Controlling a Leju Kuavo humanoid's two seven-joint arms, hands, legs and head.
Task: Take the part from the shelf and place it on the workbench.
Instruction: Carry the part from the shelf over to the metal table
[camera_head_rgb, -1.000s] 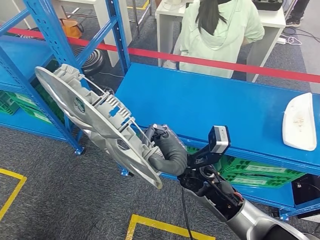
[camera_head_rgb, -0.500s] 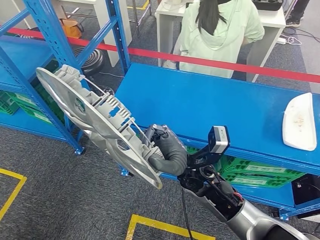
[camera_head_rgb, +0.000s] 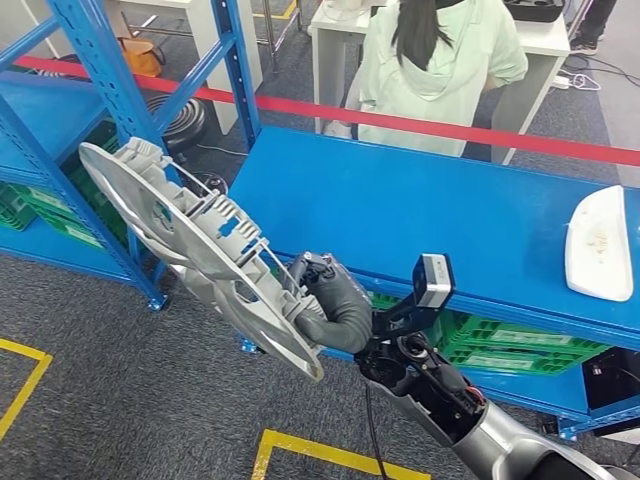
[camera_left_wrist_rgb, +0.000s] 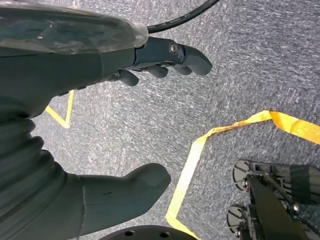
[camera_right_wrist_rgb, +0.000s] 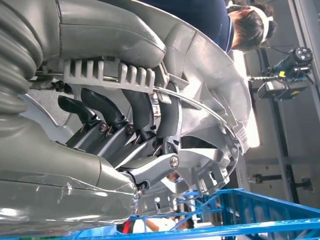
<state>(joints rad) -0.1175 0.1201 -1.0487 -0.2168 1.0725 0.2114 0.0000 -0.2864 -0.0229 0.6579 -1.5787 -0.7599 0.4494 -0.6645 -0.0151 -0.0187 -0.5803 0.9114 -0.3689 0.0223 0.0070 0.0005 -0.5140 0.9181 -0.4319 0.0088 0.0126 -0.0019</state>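
The right hand grips the part, a long grey plastic moulding with ribs and a thin wire frame, by its near end. In the right wrist view the dark fingers curl round a ribbed edge of the part with the thumb pressed on the other side. The part is held in the air, tilted, its far end up and to the left in front of the shelf, its near end low by the hand. It hangs over the grey floor, just left of the workbench and touching neither.

The left hand hangs over the floor with thumb and fingers wide apart, holding nothing.

The workbench is a blue top. On its right end lies a white tray; what is in it is too faint to tell. Under the top, green crates sit on a lower level; their contents cannot be made out. More green crates sit low in the shelf on the left.

Beyond the workbench a red tape runs across, and behind it a person in a pale green top sits at a white table. Yellow lines mark the floor near the robot.
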